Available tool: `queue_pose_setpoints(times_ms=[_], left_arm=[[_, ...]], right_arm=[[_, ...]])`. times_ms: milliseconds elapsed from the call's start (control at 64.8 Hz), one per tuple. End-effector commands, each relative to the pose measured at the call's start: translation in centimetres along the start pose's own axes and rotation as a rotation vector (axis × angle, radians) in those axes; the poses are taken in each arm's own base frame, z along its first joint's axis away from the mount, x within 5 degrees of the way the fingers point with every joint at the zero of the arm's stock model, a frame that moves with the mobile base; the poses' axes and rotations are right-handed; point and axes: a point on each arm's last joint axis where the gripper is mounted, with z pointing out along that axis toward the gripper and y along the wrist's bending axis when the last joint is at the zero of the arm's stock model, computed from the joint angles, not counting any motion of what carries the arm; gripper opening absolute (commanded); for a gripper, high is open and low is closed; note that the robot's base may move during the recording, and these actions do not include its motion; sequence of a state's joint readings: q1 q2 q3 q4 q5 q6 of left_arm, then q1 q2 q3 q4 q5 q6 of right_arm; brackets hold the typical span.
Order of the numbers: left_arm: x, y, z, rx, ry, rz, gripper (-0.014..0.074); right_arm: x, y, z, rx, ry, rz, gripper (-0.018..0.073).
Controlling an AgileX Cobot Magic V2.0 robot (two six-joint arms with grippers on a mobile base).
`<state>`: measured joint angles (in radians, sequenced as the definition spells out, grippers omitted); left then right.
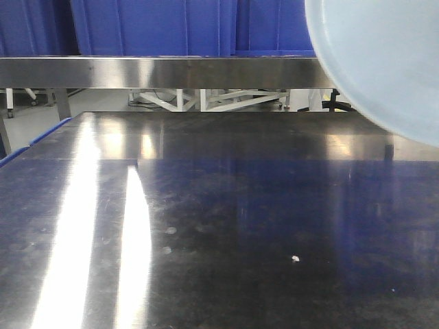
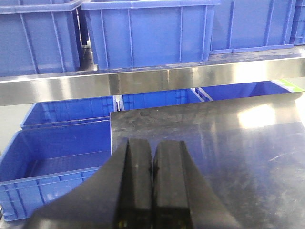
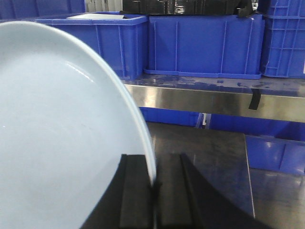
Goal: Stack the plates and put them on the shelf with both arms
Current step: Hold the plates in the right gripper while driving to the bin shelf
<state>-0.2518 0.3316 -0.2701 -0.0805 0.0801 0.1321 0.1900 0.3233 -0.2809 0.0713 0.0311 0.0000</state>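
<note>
My right gripper (image 3: pixel 153 183) is shut on the rim of a white plate (image 3: pixel 62 133), held on edge above the steel tabletop. The same plate (image 1: pixel 384 62) fills the upper right of the front view, in front of the shelf rail (image 1: pixel 158 72). I cannot tell whether it is one plate or two stacked. My left gripper (image 2: pixel 152 162) is shut and empty, above the left part of the tabletop, facing the shelf rail (image 2: pixel 143 81). The shelf also shows in the right wrist view (image 3: pixel 200 98). Neither gripper shows in the front view.
Blue crates (image 2: pixel 147 33) stand on the shelf, with more (image 3: pixel 205 43) in the right wrist view. Lower blue crates (image 2: pixel 57 157) sit left of and beyond the tabletop (image 1: pixel 219 226). A black strap (image 3: pixel 255 98) hangs over the rail.
</note>
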Motion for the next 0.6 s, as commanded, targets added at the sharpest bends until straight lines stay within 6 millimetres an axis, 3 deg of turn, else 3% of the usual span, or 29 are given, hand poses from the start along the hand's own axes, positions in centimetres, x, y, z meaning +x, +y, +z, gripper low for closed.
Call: queue_pose_setpoints(times_ms=[0, 586], left_arm=[[-1.7, 0.15, -0.08, -0.012, -0.103, -0.008, 0.0082], [-1.7, 0.15, -0.08, -0.012, -0.103, -0.008, 0.0082]], right_arm=[[-1.99, 0.04, -0.13, 0.002, -0.135, -0.011, 0.0049], [-1.99, 0.04, -0.13, 0.002, -0.135, -0.011, 0.0049]])
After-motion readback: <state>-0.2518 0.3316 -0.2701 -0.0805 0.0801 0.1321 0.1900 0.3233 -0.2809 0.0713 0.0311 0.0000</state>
